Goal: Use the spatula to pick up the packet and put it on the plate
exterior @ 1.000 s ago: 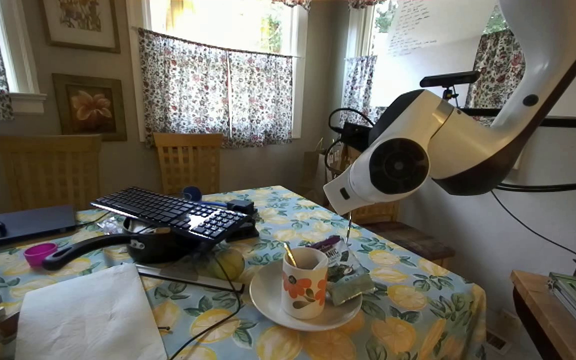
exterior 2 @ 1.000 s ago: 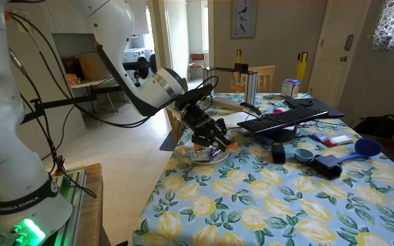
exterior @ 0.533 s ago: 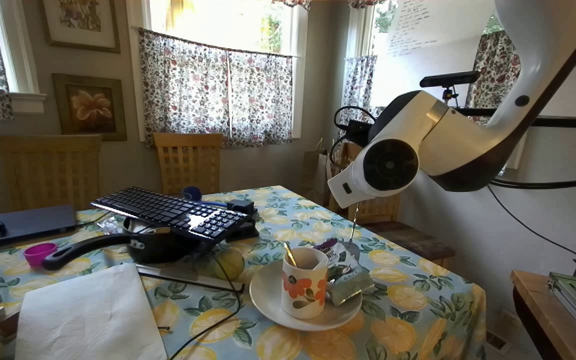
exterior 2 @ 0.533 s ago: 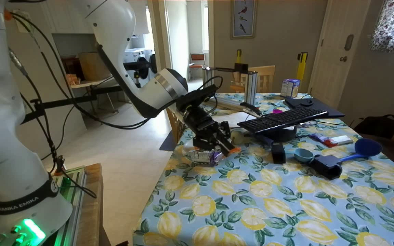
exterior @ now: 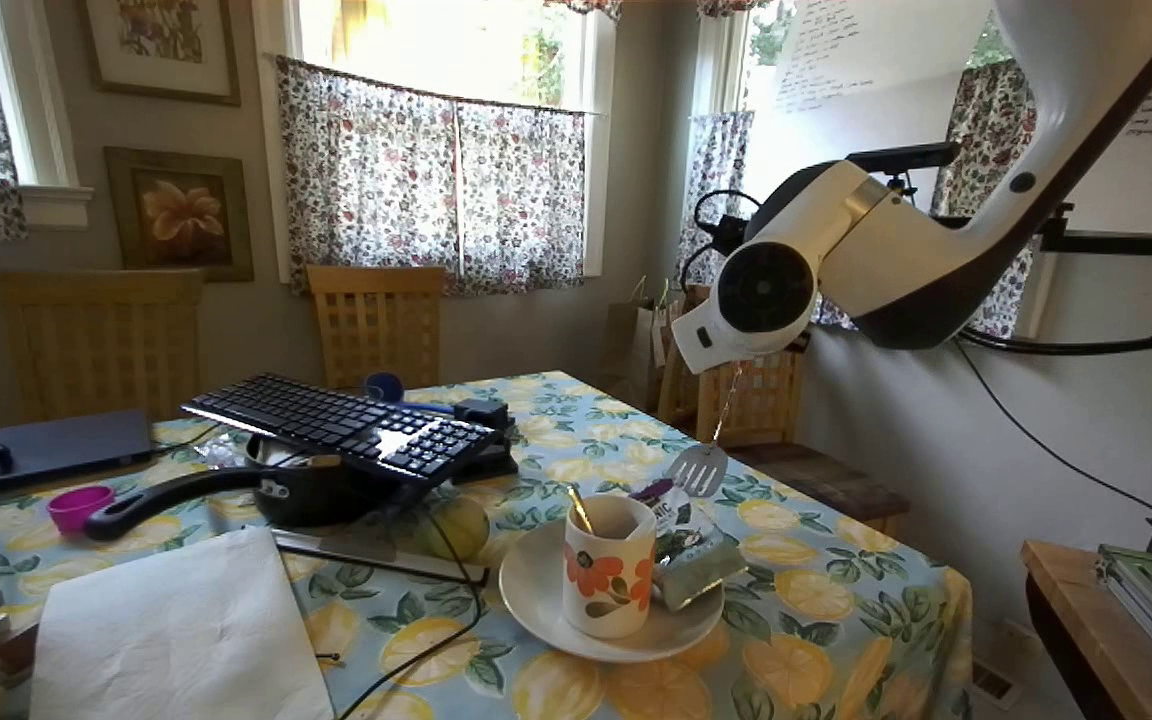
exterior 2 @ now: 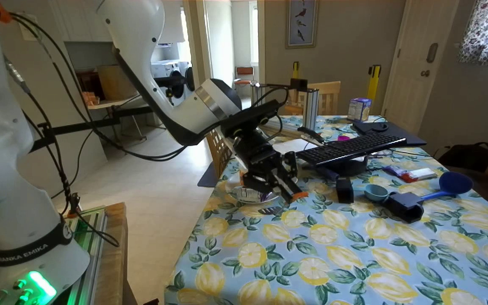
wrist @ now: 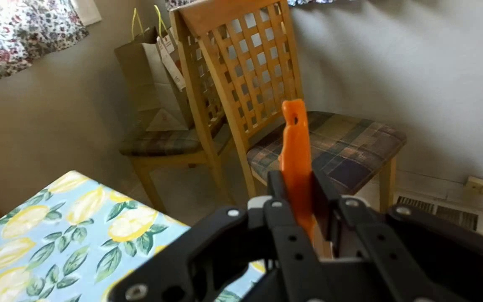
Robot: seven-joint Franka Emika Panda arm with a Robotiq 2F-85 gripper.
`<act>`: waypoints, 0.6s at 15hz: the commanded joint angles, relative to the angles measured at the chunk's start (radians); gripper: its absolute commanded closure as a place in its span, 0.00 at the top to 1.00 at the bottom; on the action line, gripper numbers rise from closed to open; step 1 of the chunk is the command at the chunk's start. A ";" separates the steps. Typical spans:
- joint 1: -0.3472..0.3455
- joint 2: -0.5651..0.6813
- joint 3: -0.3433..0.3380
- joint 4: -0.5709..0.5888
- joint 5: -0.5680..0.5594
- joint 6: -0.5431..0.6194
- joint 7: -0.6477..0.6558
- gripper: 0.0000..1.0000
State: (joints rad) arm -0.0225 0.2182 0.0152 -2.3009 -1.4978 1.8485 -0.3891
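My gripper (wrist: 297,184) is shut on the orange handle of the spatula (wrist: 298,142) in the wrist view. In an exterior view the spatula's grey slotted head (exterior: 698,470) hangs down just behind the packet, apart from the plate. The head (exterior 2: 270,210) and the orange handle end also show in an exterior view. The silvery-grey packet (exterior: 701,560) with a purple end lies on the white plate (exterior: 536,610), beside and partly behind the cup, reaching over the rim. In an exterior view the packet (exterior 2: 246,195) is partly hidden by my gripper (exterior 2: 286,180).
The orange-flowered cup (exterior: 608,590) with a gold-coloured utensil in it stands on the plate. A keyboard (exterior: 336,425) rests over a black pan (exterior: 311,500). A white sheet (exterior: 181,630), a black cable and a blue ladle (exterior 2: 455,184) lie on the table. Chairs (wrist: 245,75) stand beyond.
The spatula head, earlier hidden behind the packet, has come up and away into view. My arm has moved back from the plate and slightly up. The packet has barely shifted.
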 commanded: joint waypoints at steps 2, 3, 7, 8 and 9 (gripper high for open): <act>-0.041 -0.011 -0.018 0.011 0.101 0.049 0.016 0.05; -0.051 0.007 -0.022 0.028 0.145 0.068 0.023 0.05; -0.089 0.046 -0.041 0.066 0.290 0.182 0.061 0.05; -0.095 0.061 -0.046 0.078 0.317 0.199 0.088 0.05; -0.100 0.074 -0.052 0.090 0.342 0.207 0.116 0.05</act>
State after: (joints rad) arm -0.1033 0.2431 -0.0244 -2.2615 -1.2382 2.0141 -0.3331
